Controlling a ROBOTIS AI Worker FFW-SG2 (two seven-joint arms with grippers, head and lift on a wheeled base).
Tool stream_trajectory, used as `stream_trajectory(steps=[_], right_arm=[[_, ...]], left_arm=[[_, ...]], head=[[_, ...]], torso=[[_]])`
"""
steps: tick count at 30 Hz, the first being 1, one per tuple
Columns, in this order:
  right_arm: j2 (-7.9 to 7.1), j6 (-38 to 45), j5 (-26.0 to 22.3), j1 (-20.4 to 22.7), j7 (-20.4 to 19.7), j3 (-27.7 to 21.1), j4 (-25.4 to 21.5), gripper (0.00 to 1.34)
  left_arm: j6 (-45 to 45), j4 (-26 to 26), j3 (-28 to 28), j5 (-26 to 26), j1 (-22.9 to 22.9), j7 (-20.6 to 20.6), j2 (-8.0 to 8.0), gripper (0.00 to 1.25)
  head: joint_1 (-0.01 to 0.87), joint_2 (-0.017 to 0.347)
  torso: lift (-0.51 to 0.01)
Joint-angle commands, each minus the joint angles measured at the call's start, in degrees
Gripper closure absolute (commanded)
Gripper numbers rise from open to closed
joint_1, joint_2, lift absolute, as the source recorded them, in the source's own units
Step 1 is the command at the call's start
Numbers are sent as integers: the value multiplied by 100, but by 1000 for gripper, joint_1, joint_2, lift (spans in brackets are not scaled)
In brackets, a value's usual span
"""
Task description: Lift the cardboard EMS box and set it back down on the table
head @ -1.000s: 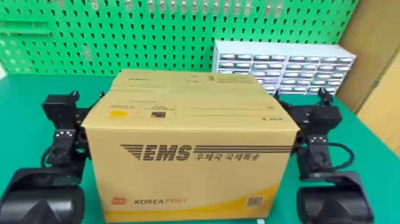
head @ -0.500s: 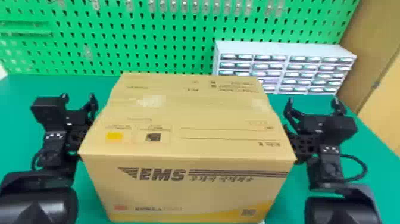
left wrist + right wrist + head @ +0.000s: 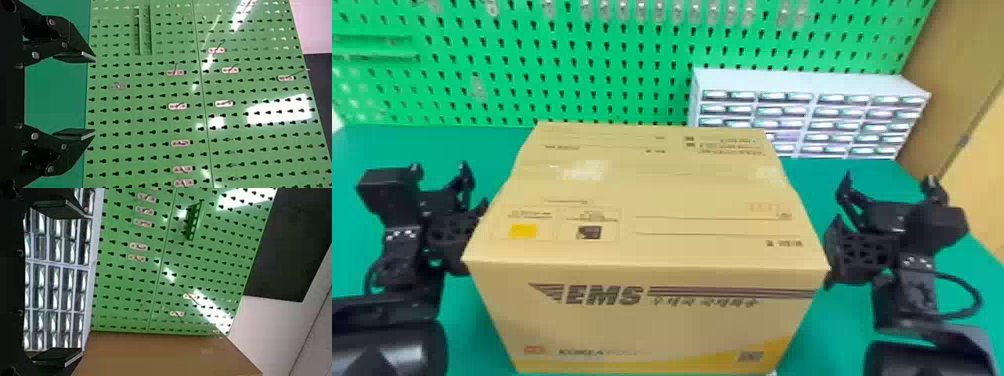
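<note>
Left claw (image 3: 439, 167), right claw (image 3: 889, 179) farther out; box (image 3: 652, 320) lower

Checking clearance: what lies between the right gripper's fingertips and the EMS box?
In the head view, bare green tabletop separates the right gripper's fingertips from the box; black lattice sits lower, beside the box.

"What sort of place are you working in?"
"A workshop, I'd say. I face a green pegboard (image 3: 557, 107) dotted with small hooks (image 3: 177, 106), and a cabinet of little drawers (image 3: 807, 84) stands before it on my green-topped table (image 3: 837, 167)."
</note>
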Motion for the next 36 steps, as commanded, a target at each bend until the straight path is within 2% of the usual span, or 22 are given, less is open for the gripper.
stream_trajectory(steps=[1, 7, 12, 32, 36], right_arm=[[5, 72, -84, 119, 0, -91, -96, 78], [23, 187, -259, 242, 0, -161, -157, 78], [137, 134, -409, 356, 0, -337, -157, 78], [155, 143, -303, 409, 0, -363, -104, 70], [129, 143, -303, 400, 0, -328, -60, 25]], left_arm=[[26, -1, 93, 19, 44, -1, 0, 572], [122, 17, 137, 28, 132, -1, 0, 572], [201, 26, 137, 72, 184, -1, 0, 572], [228, 52, -30, 72, 202, -1, 0, 572], [228, 52, -30, 72, 202, -1, 0, 572]], head=[[678, -14], [678, -14], [678, -14], [678, -14], [678, -14]], torso=[[-92], [-92], [-92], [-92], [-92]])
